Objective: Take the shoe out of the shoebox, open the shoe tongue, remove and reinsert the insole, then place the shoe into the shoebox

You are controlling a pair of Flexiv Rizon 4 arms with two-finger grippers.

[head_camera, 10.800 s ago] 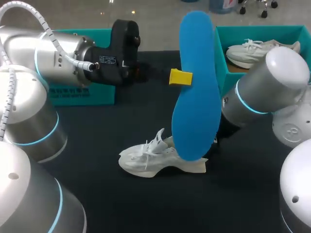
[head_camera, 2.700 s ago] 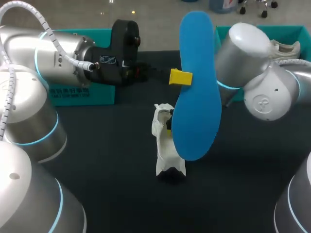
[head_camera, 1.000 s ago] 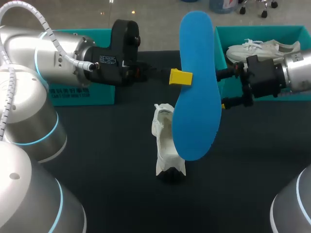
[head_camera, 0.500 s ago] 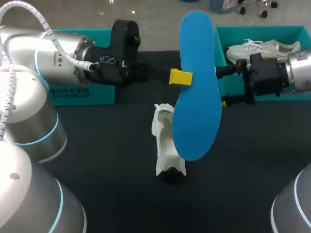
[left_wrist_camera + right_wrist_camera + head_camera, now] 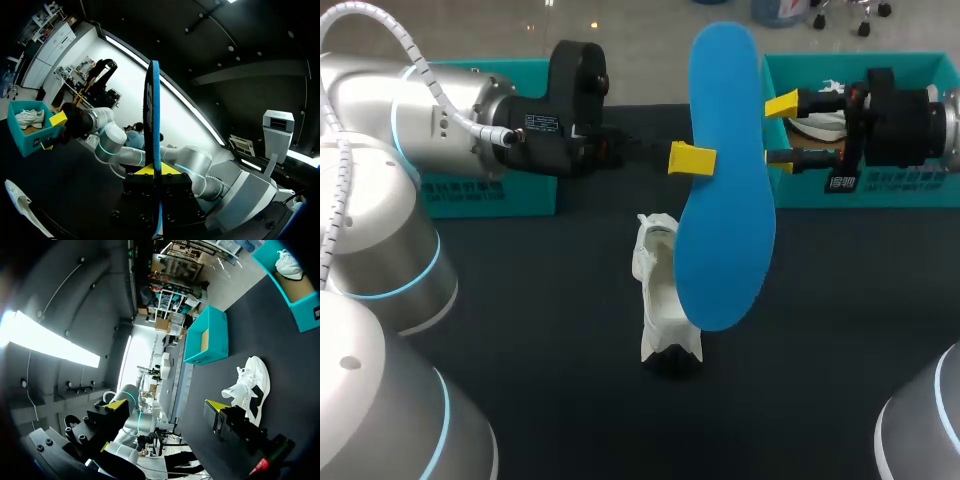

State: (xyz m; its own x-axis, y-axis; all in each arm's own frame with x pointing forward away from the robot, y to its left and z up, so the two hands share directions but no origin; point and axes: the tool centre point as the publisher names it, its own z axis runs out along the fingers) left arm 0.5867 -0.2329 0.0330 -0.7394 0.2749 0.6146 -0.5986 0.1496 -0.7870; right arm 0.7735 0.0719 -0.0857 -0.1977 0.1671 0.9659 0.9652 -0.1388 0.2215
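With the insole out and pinched upright in the left gripper, reinsertion comes next (right gripper spread, empty), probably with the insole lowered toward the shoe first.

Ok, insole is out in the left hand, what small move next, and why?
Probably bring the left hand down toward the shoe: the right hand is open and empty by the shoebox, the shoe sits unheld, the left hand grips the insole.

Left arm: silver cylindrical links, cyan joint rings, white spiral-wrapped cable, black wrist block, white label. Right arm: silver, black wrist. Left hand, right hand: yellow tips.
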